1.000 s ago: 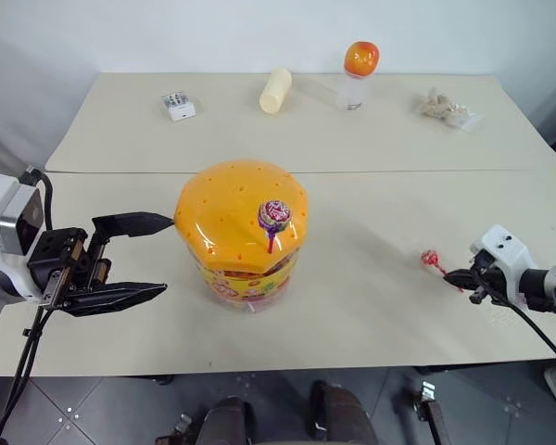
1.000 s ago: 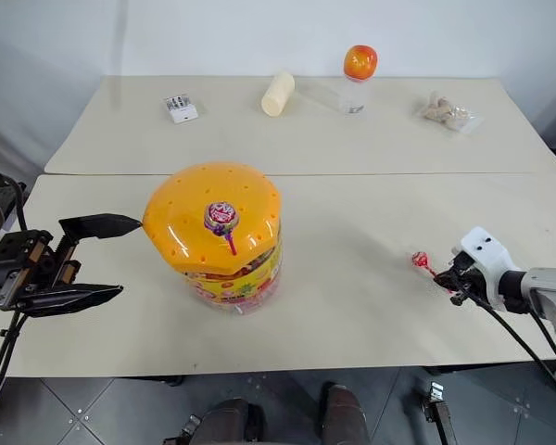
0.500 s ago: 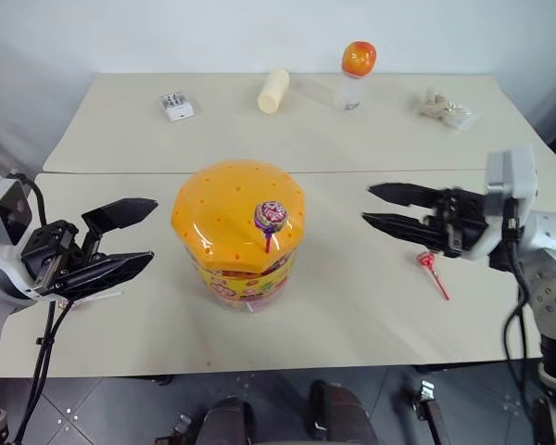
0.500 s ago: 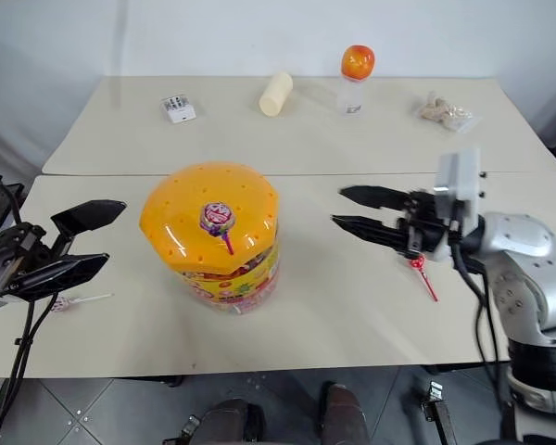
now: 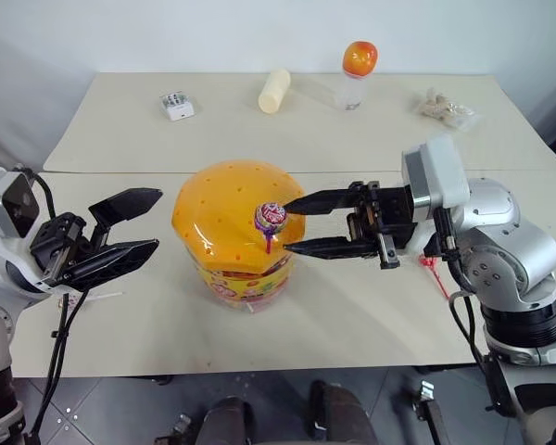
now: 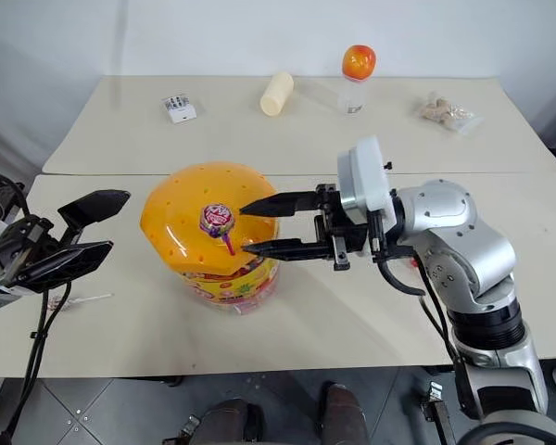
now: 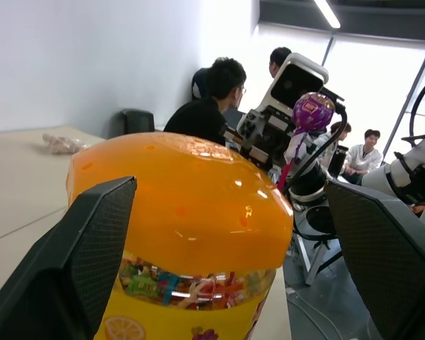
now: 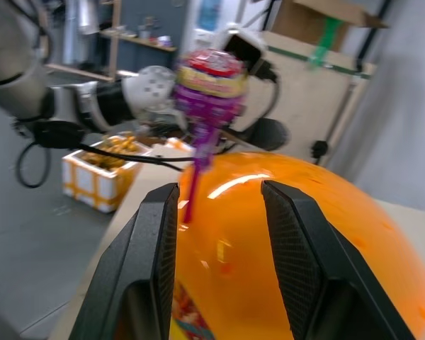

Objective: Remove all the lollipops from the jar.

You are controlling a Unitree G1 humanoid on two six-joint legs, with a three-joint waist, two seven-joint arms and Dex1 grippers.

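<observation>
Fingers of the right gripper (image 5: 291, 224) are held partly open, one above the other, their tips reaching over the right side of the jar (image 5: 238, 231) lid. Between the tips stands a lollipop (image 5: 271, 219), its stick planted in a hole of the orange lid; whether the tips touch it cannot be told, and nothing is gripped. In the right wrist view the lollipop (image 8: 209, 83) is seen rising beyond the gap between the two fingers (image 8: 146, 262).

Fingers of the left gripper (image 5: 141, 224) are spread wide and hold nothing; they are set just left of the jar, apart from it, pointing toward it. In the left wrist view the jar (image 7: 180, 212) is framed between the two fingers (image 7: 92, 248).

The jar stands on the near tabletop (image 5: 352, 306), at its middle. A second lollipop (image 5: 433, 269) lies on the tabletop to the right, behind the right arm. A third lollipop (image 6: 69, 301) lies at the left, beneath the left gripper.
</observation>
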